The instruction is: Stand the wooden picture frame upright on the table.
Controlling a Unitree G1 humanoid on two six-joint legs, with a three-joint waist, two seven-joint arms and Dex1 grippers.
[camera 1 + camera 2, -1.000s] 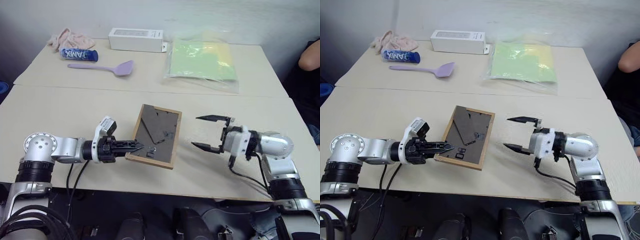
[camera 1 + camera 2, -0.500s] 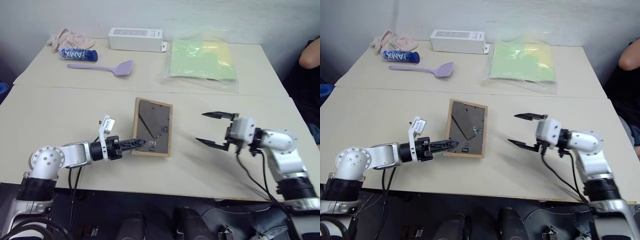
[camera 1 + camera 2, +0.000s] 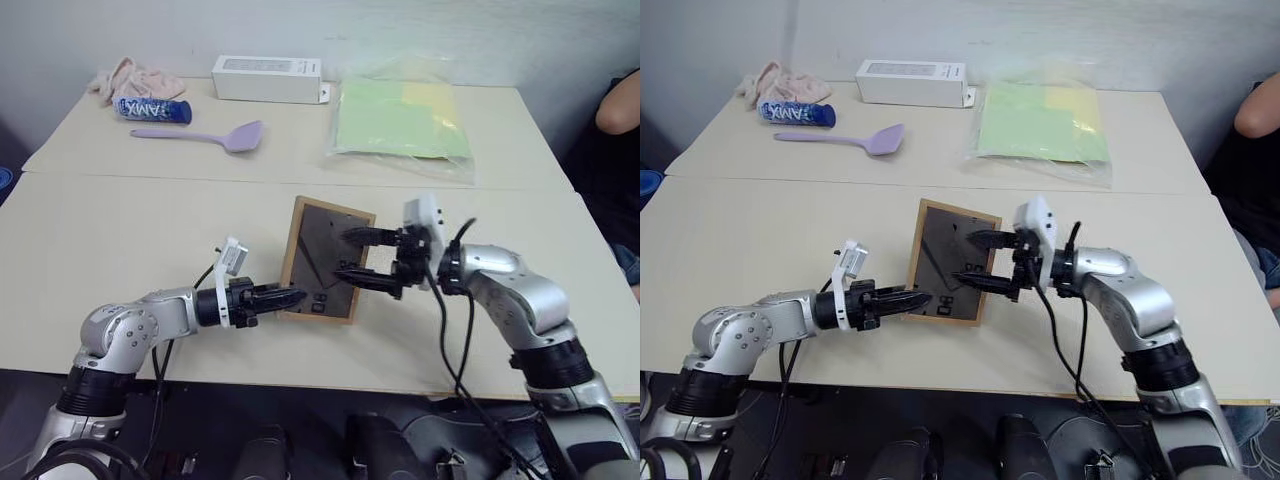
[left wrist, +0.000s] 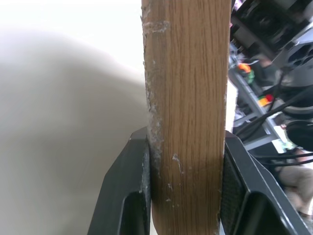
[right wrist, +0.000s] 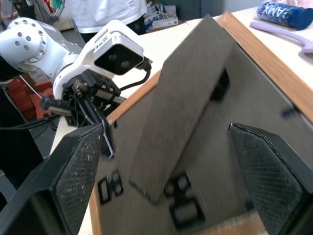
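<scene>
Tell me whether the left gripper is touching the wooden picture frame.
Touching. The left wrist view shows the wooden picture frame's edge clamped between the left gripper's two fingers, with no gap on either side.

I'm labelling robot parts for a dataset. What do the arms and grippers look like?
Both arms are silver-grey metal with rounded joint housings and black bands. Left gripper and right gripper each have two black tapered fingers with textured pads, a white camera block at the wrist, and loose black cables.

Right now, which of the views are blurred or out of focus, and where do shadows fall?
Left wrist view: the wooden picture frame edge is sharp, the background soft. Right wrist view: the black fingers are blurred. Left eye view: a soft shadow lies on the table under the left gripper.
</scene>
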